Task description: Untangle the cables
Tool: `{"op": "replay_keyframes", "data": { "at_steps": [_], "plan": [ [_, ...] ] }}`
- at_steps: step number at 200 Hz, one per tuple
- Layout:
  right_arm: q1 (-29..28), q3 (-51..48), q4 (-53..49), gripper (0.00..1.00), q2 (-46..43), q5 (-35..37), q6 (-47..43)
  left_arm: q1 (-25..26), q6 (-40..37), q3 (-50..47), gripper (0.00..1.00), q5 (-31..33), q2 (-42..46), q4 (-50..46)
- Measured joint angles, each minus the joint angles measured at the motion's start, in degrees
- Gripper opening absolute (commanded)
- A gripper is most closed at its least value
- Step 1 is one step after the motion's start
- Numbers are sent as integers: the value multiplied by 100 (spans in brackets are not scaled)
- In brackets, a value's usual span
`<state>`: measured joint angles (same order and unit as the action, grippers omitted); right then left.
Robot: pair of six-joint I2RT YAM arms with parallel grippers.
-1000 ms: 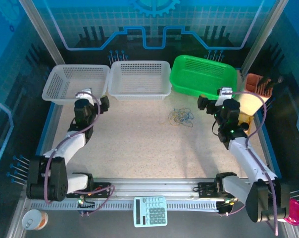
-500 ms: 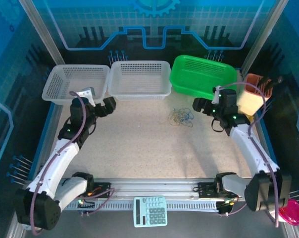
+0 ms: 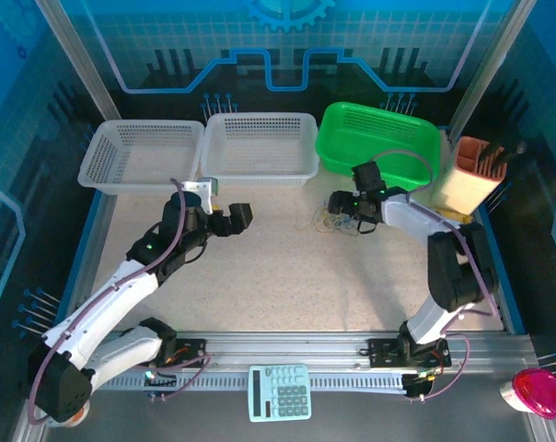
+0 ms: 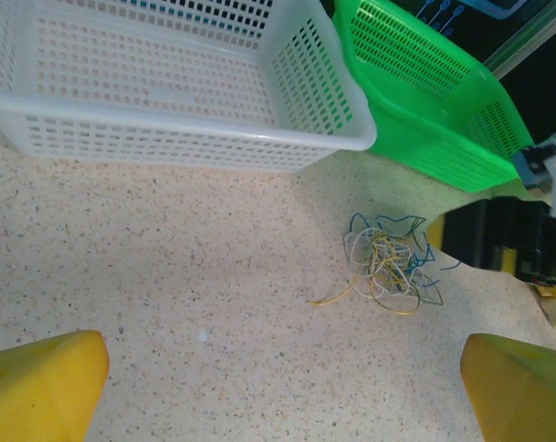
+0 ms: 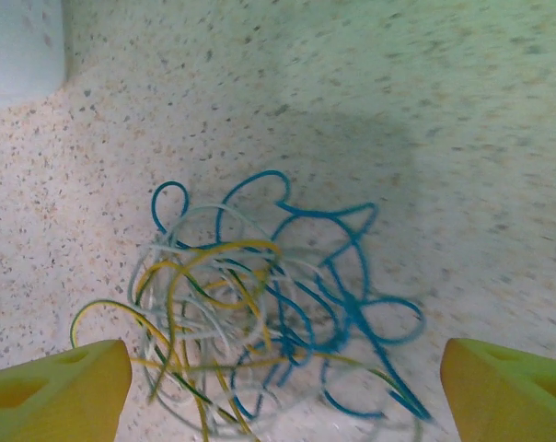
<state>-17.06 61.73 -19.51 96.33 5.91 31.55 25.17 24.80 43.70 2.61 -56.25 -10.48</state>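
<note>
one tangle: the cables [image 3: 337, 219] lie in a single knotted clump on the speckled table [image 3: 260, 276], back right of centre, just in front of where the middle white basket [image 3: 260, 147] and the green basket [image 3: 379, 138] meet.
strand colours: from the right wrist view we count blue, yellow and white cords all looped through each other. the blue loops fan out to the right, and the yellow and white bunch up on the left.
loose end: the left wrist view shows one yellow strand trailing out of the clump toward the lower left.
right gripper [image 3: 339, 203]: down low at the back edge of the clump. its yellow fingertips [image 5: 57, 391] sit in the bottom corners of its own camera with the tangle lying between them. fingers are spread wide with nothing pinched, and we can't tell if they touch a cord.
left gripper [image 3: 239, 217]: over bare table, well to the left of the clump and pointed toward it. fingers are released and wide apart, with only tabletop between them.
seen from the left wrist: the right gripper's black body is just beside the clump on its right.
other stuff: a second white basket [image 3: 140, 157] at back left, a tan holder [image 3: 467, 175] at back right, a calculator [image 3: 280, 391] at the near rail.
</note>
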Motion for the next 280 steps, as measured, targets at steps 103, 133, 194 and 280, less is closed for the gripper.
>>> {"op": "replay_keyframes", "data": {
  "at_steps": [103,133,194,280],
  "plan": [
    [-2020,-704,236,68,-219,-264,-264,9,39,131,99,-61,122,-50],
    [-2452,-957,79,76,-1003,-319,-304,9,44,131,99,-59,146,-44],
    [-1303,-498,-48,79,-1209,-157,-496,13,227,125,99,-105,164,-42],
    [-1001,229,142,74,654,-970,-459,31,577,103,99,-560,164,26]
  ]
}}
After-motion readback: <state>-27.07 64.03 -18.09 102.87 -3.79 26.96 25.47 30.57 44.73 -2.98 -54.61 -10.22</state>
